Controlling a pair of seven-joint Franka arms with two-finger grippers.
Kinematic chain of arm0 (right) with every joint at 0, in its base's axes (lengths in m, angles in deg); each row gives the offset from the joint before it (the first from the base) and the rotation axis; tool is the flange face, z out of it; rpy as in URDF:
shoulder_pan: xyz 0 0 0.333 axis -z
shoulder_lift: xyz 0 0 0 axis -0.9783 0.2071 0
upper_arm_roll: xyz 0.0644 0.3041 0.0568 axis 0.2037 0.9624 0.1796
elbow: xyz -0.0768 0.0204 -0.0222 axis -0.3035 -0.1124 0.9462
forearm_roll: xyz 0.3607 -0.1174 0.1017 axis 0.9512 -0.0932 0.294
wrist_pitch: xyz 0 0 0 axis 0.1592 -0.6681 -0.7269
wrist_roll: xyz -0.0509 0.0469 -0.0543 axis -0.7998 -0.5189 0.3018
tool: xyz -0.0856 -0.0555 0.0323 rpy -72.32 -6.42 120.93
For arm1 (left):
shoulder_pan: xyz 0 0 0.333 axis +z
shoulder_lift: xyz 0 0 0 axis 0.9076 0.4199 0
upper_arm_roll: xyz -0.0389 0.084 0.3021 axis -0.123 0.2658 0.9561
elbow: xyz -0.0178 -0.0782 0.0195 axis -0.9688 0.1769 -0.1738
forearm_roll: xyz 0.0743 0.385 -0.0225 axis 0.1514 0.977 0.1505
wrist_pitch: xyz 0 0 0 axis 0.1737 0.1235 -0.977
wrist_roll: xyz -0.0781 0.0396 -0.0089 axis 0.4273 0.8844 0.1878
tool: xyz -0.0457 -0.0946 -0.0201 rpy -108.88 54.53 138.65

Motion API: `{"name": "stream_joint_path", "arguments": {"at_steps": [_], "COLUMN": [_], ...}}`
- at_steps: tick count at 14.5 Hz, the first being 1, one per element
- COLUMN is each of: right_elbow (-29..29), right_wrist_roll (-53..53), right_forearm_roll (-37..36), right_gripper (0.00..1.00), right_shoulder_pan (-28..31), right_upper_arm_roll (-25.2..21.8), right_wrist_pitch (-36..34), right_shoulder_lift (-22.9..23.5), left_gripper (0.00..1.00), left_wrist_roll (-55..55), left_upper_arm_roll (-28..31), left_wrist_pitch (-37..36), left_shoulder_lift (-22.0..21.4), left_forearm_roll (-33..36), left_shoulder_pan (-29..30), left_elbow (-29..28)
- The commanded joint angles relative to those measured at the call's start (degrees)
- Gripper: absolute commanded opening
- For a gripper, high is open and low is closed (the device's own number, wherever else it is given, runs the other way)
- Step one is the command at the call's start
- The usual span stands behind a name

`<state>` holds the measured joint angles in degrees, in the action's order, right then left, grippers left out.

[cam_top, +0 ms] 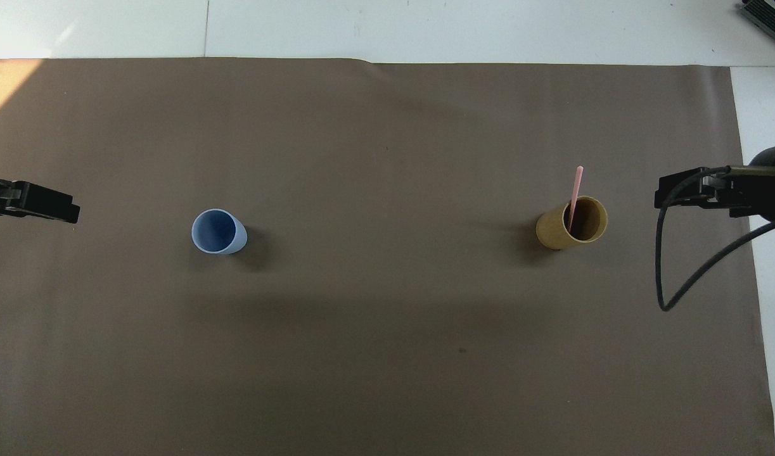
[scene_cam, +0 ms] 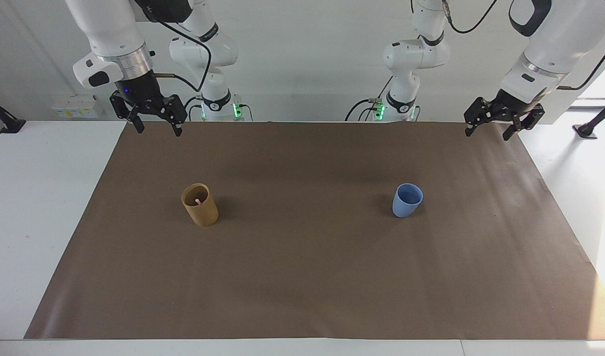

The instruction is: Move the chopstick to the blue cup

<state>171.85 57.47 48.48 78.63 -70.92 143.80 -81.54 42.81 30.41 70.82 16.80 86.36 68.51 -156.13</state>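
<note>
One pale pink chopstick (cam_top: 576,190) stands in a tan cylindrical cup (cam_top: 574,223) toward the right arm's end of the table; only its tip (scene_cam: 198,201) shows inside the cup (scene_cam: 200,204) in the facing view. The blue cup (scene_cam: 407,200) stands upright and empty (cam_top: 218,232) toward the left arm's end, level with the tan cup. My right gripper (scene_cam: 157,129) hangs open in the air over the brown mat's edge at the right arm's end. My left gripper (scene_cam: 488,134) hangs open over the mat's edge at the left arm's end. Neither touches anything.
A brown mat (scene_cam: 302,277) covers most of the white table (scene_cam: 35,207). Only the two cups stand on it, a wide stretch of mat between them. A black cable (cam_top: 678,278) loops down from the right arm.
</note>
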Motion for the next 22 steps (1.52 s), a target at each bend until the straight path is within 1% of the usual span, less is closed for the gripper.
{"name": "stream_joint_path", "arguments": {"at_steps": [1, 17, 22], "right_elbow": [1.4, 1.4, 1.5], "right_wrist_roll": [-0.6, -1.2, -1.3], "right_forearm_roll": [1.5, 1.5, 1.5], "right_gripper": [1.00, 1.00, 1.00], "right_shoulder_pan": [0.8, 0.7, 0.6], "right_upper_arm_roll": [0.3, 0.4, 0.4], "right_wrist_pitch": [-0.4, 0.4, 0.5], "right_shoulder_lift": [-1.4, -1.4, -1.3], "left_gripper": [1.00, 1.00, 1.00], "left_wrist_roll": [0.1, 0.7, 0.2], "left_upper_arm_roll": [0.4, 0.3, 0.4], "left_wrist_pitch": [-0.8, -1.1, -0.9], "left_shoulder_lift": [-2.0, -1.8, -2.5], "left_forearm_roll": [-0.8, -0.4, -0.3], "left_shoulder_pan": [-0.4, -0.4, -0.5], "left_elbow": [-1.8, -1.1, -1.9]}}
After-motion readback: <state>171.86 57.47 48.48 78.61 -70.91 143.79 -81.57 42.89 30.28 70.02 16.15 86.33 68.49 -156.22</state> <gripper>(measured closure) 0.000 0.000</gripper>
